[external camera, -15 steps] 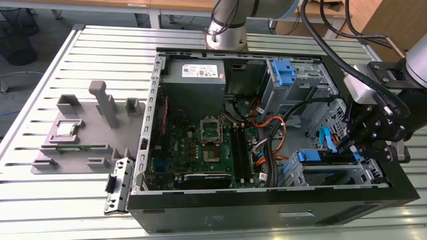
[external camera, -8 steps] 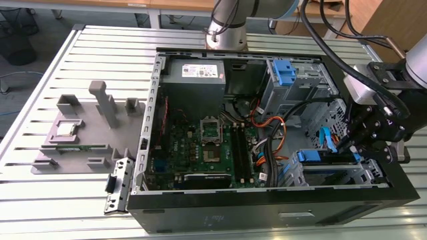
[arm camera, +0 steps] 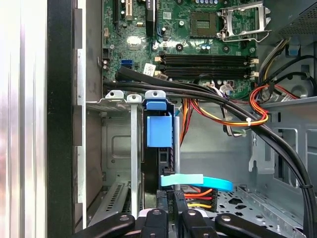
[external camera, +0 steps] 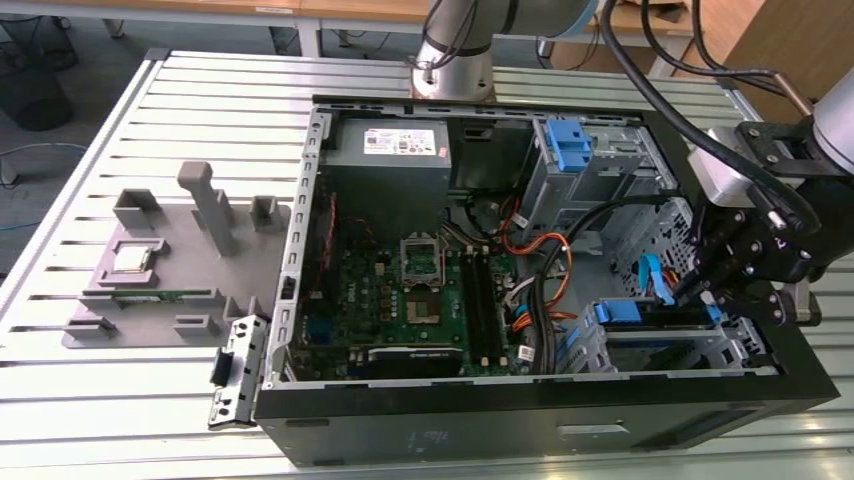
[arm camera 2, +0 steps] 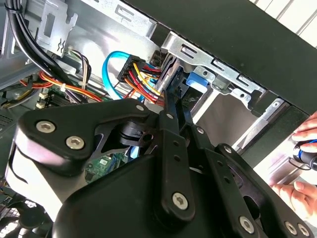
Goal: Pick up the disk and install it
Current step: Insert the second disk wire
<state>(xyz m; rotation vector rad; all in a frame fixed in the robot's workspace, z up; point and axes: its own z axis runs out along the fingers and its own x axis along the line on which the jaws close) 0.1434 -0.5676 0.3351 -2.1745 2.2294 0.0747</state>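
Disk [arm camera: 159, 131] sits on its edge in the metal bay [arm camera: 115, 99], by the front corner of the computer case [external camera: 534, 425].

You have the gripper [external camera: 727, 270] down at the back end of the disk, close to the colored wires [arm camera 2: 141, 77]. Its fingers are nearly together, with only a small gap between them. To do this step well, I think you should push straight along the bay and go slowly. Keep the blue cable [arm camera: 198, 181] and the wires from getting pinched. Watch out for the person's hand [arm camera 2: 302, 163] by the case wall.
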